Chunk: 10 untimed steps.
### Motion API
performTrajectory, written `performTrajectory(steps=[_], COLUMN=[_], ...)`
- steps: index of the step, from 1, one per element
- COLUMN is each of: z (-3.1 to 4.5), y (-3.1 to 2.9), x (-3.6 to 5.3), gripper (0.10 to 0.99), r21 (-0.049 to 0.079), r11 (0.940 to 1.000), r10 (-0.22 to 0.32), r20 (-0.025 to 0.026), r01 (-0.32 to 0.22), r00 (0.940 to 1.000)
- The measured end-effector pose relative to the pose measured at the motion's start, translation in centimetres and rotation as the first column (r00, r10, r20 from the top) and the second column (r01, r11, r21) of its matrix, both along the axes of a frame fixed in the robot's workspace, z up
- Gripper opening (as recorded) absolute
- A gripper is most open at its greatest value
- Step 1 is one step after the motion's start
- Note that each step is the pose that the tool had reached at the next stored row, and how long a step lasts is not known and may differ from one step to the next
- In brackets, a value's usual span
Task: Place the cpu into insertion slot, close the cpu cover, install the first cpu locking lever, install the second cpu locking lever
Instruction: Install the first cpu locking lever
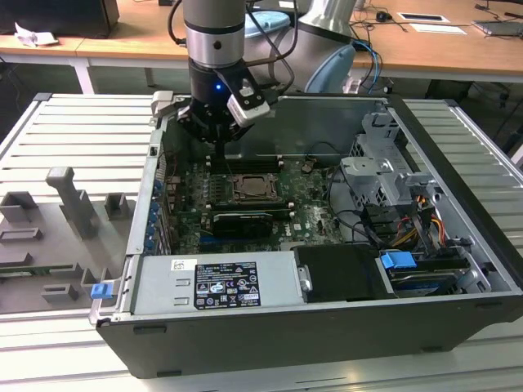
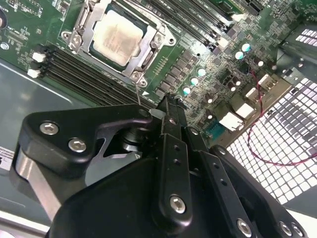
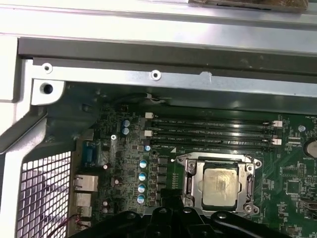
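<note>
The cpu [image 2: 118,34] [image 3: 220,186], a pale silvery square, lies in the insertion slot [image 1: 256,188] on the green motherboard. The silver cpu cover [image 2: 150,48] [image 3: 190,181] lies flat around it, framing the chip. A thin locking lever [image 2: 137,93] rises from the socket's corner towards my fingertips; I cannot tell whether it touches them. My gripper [image 2: 168,105] [image 1: 216,147] hangs above the board beside the socket, on the exterior view's left of it. Its black fingers [image 2: 171,148] are shut together with nothing visible between them.
Long memory slots [image 2: 74,67] [image 3: 213,131] run beside the socket. A black card [image 1: 243,220] sits in front of it. The case's metal wall [image 3: 148,54], a perforated rear panel [image 2: 282,148], a red wire [image 2: 255,144], the drive cage [image 1: 384,171] and the power supply [image 1: 216,282] hem the board in.
</note>
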<state>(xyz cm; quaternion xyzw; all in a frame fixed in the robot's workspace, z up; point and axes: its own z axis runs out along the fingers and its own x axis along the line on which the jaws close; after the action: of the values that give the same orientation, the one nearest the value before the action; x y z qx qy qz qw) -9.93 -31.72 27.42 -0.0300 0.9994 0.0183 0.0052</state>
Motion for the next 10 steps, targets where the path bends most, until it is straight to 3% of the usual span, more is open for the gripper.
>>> performTrajectory(steps=[10], z=[-0.16], y=[0.13], x=[-0.7], gripper=[0.106], r21=[0.0], r11=[1.0], r10=[0.0], r20=[0.0002], r01=[0.0], r00=[1.0])
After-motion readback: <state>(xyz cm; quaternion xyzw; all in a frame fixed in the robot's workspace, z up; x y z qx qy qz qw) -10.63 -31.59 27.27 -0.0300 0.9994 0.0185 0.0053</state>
